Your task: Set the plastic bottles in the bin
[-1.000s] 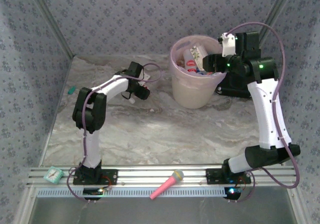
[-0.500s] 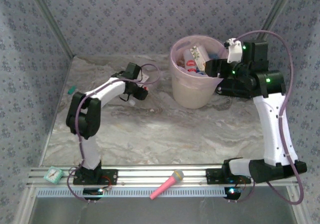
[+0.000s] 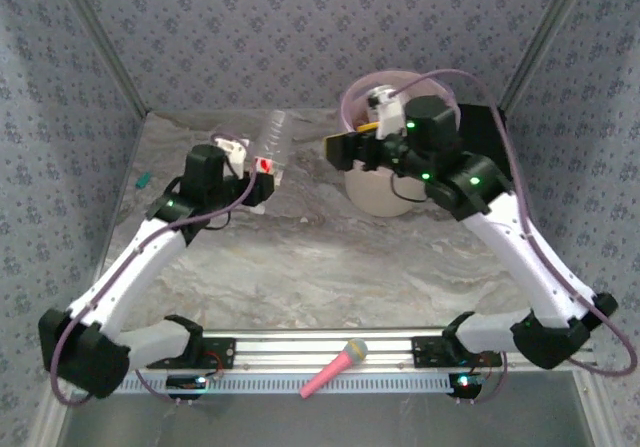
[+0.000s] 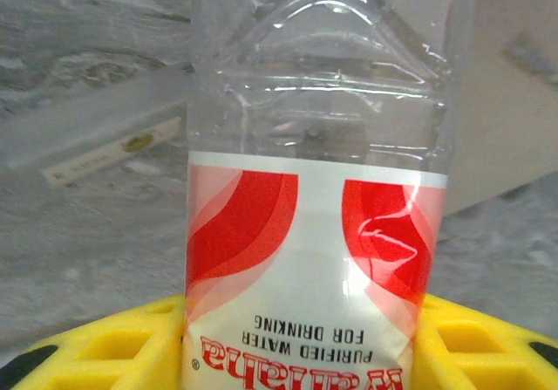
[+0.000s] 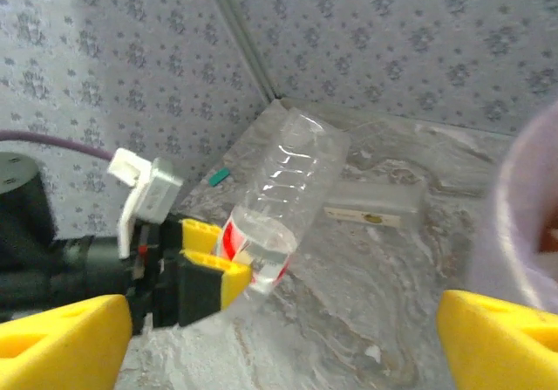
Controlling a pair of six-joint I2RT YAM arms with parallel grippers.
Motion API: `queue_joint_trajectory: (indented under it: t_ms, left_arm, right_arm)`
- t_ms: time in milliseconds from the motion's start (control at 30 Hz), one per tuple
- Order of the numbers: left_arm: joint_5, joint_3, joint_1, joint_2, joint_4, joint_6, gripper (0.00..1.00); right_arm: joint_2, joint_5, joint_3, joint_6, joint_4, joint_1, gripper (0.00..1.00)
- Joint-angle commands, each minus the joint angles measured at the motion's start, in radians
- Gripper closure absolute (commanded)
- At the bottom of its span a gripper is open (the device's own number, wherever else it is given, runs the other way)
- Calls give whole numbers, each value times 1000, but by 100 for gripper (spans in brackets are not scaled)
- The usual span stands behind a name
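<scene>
Your left gripper (image 3: pixel 262 170) has come up off the table with a clear, red-label bottle (image 3: pixel 272 139) pinched at the label between its yellow fingers. The bottle is now in the air, left of the bin (image 3: pixel 385 195). Your right gripper (image 3: pixel 345 147) has swung from the bin's right side over to its left rim, jaws wide apart and holding nothing. I'd guess one drop just finished and the next bottle is on its way, still short of the bin's mouth.

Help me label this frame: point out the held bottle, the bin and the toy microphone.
held bottle (image 3: pixel 273 137), top external view, clear upper body.
bin (image 3: pixel 372 192), top external view, cream side wall.
toy microphone (image 3: pixel 331 371), top external view, pink handle.
</scene>
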Motion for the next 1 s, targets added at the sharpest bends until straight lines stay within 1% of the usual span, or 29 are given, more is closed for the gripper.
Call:
queue_joint_trajectory:
  t_ms: [0,33,133,200,333,433,500,567,667,733,800,833,867,900,933,967]
  left_arm:
    - [88,-105,-8,-105,143,-184,75]
    - [84,-137,-13,-134,169,-207,77]
    - [80,-209,-32,-193,249,-244,79]
    - [79,-237,-48,-206,291,-255,81]
    - [55,-247,-93,-210,330,-227,82]
    - [35,-238,-110,-210,326,-205,83]
    - [24,-237,-112,-212,324,-195,83]
    - [2,-236,-113,-210,314,-185,84]
    - [-10,-238,-115,-208,308,-179,84]
    - [-11,-240,-116,-208,313,-175,83]
    - [-11,-237,-118,-207,311,-173,81]
    - [-15,-234,-118,-208,307,-171,79]
    - [-16,-233,-118,-212,305,-170,73]
    - [-19,-232,-118,-215,304,-170,64]
    - [-20,-232,-118,-221,304,-169,50]
    - [-22,-231,-118,-227,303,-169,34]
  right_arm:
    - [89,99,22,67,98,52,2]
    - [123,86,38,83,105,61,0]
    - [220,22,100,100,111,79,0]
    - [280,-9,135,117,109,81,0]
    - [383,-82,191,157,118,72,0]
    - [444,-118,216,182,118,64,2]
    - [467,-138,221,189,116,60,7]
    - [471,-158,212,182,136,61,16]
    - [474,-154,210,176,135,60,27]
    - [476,-153,211,173,133,57,34]
    - [479,-155,214,171,136,54,39]
    - [479,-156,216,168,136,53,44]
    - [479,-157,220,163,137,54,48]
    - [477,-158,226,159,136,53,49]
    - [477,-158,239,150,129,53,49]
    - [478,-157,255,138,119,51,49]
